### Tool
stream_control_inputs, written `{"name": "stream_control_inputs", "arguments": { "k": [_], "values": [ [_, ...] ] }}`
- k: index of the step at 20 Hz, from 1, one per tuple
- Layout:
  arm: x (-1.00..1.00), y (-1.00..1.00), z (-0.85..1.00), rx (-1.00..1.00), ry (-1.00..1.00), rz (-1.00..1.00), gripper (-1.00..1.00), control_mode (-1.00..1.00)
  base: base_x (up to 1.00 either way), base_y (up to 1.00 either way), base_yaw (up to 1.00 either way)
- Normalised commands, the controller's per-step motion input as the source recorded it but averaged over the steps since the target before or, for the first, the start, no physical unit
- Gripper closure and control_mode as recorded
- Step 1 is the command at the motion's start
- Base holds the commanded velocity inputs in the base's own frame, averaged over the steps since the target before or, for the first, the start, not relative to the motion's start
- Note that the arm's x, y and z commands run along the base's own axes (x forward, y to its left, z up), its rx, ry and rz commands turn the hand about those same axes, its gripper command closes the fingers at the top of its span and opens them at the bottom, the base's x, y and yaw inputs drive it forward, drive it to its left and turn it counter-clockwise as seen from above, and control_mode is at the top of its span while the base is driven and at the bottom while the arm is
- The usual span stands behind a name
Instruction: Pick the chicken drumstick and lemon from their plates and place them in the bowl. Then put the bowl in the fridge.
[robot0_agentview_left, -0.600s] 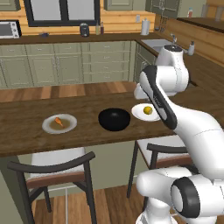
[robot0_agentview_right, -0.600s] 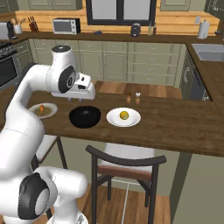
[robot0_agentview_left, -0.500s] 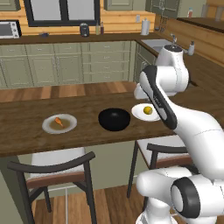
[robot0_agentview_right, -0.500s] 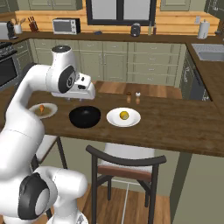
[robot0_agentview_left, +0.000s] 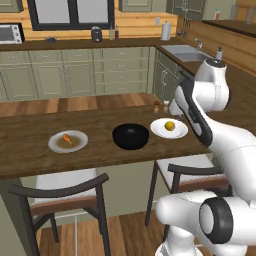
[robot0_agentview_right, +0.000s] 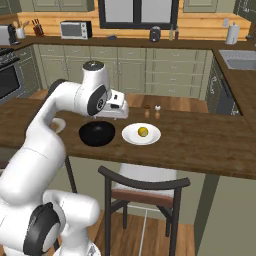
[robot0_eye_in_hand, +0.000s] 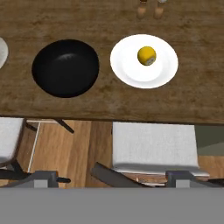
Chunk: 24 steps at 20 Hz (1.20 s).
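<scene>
the wooden tabletop (robot0_agentview_left: 30, 150) carries three dishes in a row. seen from the left base view, the grey-rimmed plate (robot0_agentview_left: 68, 141) lies at the left with the orange-brown chicken drumstick (robot0_agentview_left: 66, 139) resting on its brownish centre. the black bowl (robot0_agentview_left: 130, 136) sits in the middle, upright, with nothing visible inside it. the white plate (robot0_agentview_left: 169, 128) lies just to the right of the bowl, near it but not touching, and the yellow lemon (robot0_agentview_left: 170, 125) sits on it a little off centre.

in the right base view the bowl (robot0_agentview_right: 97, 133) and the white plate (robot0_agentview_right: 141, 134) with the lemon (robot0_agentview_right: 143, 131) stand side by side near the tabletop's front edge, and two small shakers (robot0_agentview_right: 152, 112) stand behind the white plate, further back on the tabletop. the robot's hand (robot0_agentview_right: 116, 105) hangs between the bowl and the white plate, toward the tabletop's front edge, raised clear of the tabletop and touching nothing.

the hand view looks straight down: the bowl (robot0_eye_in_hand: 65, 68) is at the left, the white plate (robot0_eye_in_hand: 144, 61) at the right with the lemon (robot0_eye_in_hand: 146, 56) on its upper part, and two chairs (robot0_eye_in_hand: 153, 151) stand below the tabletop's edge. the gripper (robot0_eye_in_hand: 111, 178) has its jaws spread wide apart, one dark tip at each lower side of that view, with nothing between them.

across the room, a microwave (robot0_agentview_right: 75, 29) and a kettle (robot0_agentview_right: 155, 34) stand on the far kitchen counter (robot0_agentview_right: 130, 44).
</scene>
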Motion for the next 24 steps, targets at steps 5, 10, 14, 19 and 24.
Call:
{"name": "stream_control_inputs", "arguments": {
  "k": [5, 10, 14, 19, 24],
  "values": [
    [0.65, -0.34, -0.08, 0.0, 0.0, 0.0, -1.0, -1.0, 0.0, 0.0, 0.0],
    [0.66, -0.13, -0.26, 0.0, 0.0, 0.0, -1.0, -1.0, 0.0, 0.0, 0.0],
    [0.64, -0.04, -0.51, -0.01, 0.0, 0.0, -1.0, -1.0, 0.0, 0.0, 0.0],
    [0.53, -0.02, -0.8, -0.12, 0.0, 0.0, -1.0, -1.0, 0.0, 0.0, 0.0],
    [0.4, -0.08, -0.59, -0.05, 0.04, 0.0, -1.0, -1.0, 0.0, 0.0, 0.0]
  ]
}}
